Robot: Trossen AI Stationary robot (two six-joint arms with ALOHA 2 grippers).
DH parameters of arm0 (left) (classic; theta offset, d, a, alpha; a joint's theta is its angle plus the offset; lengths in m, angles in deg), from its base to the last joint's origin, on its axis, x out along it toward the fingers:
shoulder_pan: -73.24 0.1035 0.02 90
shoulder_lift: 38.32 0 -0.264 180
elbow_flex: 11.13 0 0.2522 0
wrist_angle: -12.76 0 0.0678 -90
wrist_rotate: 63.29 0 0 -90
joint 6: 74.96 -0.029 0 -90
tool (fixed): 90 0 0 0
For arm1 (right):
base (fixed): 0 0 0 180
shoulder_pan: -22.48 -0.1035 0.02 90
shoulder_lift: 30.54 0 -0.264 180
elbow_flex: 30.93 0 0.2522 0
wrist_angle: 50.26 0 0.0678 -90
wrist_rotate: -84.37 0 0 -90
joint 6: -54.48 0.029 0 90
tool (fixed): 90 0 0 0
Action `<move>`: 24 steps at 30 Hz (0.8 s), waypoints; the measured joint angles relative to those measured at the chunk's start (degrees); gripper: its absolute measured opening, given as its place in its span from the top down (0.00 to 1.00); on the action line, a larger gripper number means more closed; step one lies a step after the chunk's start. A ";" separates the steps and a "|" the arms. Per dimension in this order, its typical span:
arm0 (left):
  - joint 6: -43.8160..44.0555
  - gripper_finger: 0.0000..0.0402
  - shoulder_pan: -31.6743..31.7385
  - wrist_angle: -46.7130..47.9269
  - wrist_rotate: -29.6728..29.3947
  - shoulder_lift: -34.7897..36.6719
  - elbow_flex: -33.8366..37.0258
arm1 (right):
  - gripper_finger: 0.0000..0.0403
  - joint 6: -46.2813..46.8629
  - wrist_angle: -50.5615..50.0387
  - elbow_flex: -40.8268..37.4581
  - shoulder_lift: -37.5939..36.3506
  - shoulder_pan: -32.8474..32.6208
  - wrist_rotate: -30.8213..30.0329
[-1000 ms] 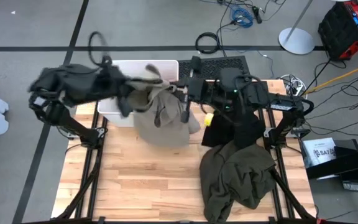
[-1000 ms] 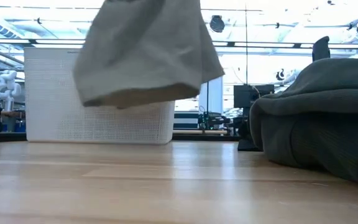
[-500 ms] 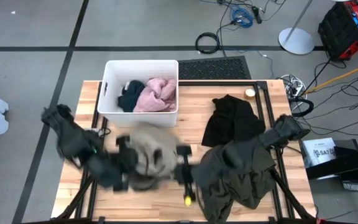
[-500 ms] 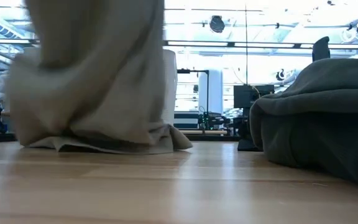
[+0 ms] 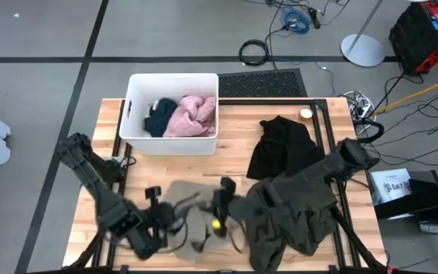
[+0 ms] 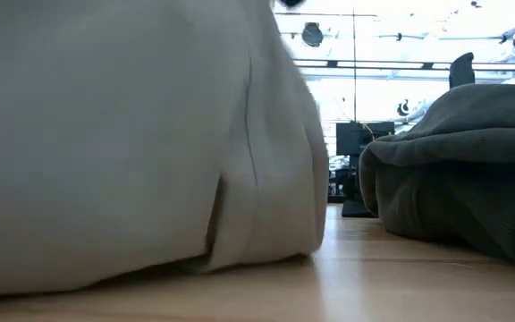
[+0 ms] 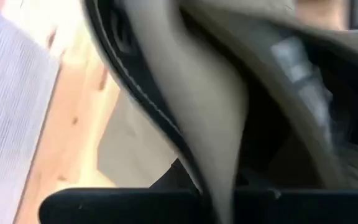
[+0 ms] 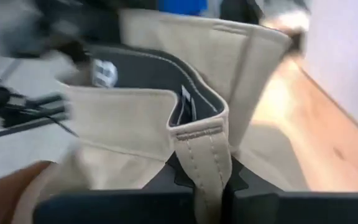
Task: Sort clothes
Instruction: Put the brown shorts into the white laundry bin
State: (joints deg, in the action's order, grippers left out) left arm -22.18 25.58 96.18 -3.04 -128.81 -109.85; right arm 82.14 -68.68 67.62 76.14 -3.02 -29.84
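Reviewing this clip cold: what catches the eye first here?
The tan khaki garment at the table's near edge, pinched between the left tool and right tool, both shut on it; it fills the low view. Next, the dark olive green garment heaped to its right, and the white bin at the far left holding the pale pink garment.

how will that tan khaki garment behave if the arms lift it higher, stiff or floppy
Likely floppy: the tan khaki garment hangs, pinched by the left gripper and the right gripper, and folds softly in the low view. Probably light for its bulk. Its seamed waistband looks thicker, so the pinch there should hold.
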 joint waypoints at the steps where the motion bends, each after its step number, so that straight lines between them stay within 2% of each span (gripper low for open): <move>1: 0.60 0.98 0.97 -0.30 0.77 0.48 1.62 | 0.99 1.60 0.05 -1.56 0.06 1.51 1.43; 4: 0.97 0.98 3.97 -0.67 4.86 1.33 6.60 | 0.99 5.53 1.02 -6.31 -0.02 5.32 6.11; 7: 0.21 0.98 7.73 -3.70 9.93 2.46 11.34 | 0.99 8.34 1.33 -10.45 0.00 8.12 7.37; 10: -5.24 0.97 12.14 -9.88 15.09 3.03 16.85 | 0.99 9.69 3.70 -14.16 -0.05 10.11 9.06; 13: -10.67 0.97 17.70 -17.63 22.75 4.08 21.87 | 0.99 9.88 9.37 -18.27 0.02 11.19 10.89; 16: -12.33 0.97 22.60 -23.08 28.44 4.35 25.58 | 0.99 10.73 13.45 -21.26 0.04 12.05 12.44; 20: -11.65 0.95 26.04 -24.34 27.38 4.35 25.93 | 0.99 10.88 12.04 -22.18 0.04 12.05 11.93; 24: -15.72 0.87 27.72 -24.08 26.82 5.00 23.93 | 0.99 10.86 11.64 -22.18 0.04 12.05 11.95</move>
State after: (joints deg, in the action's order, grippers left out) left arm -37.90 53.30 72.09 23.78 -123.82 -85.92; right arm 93.00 -57.04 45.44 76.18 9.03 -17.89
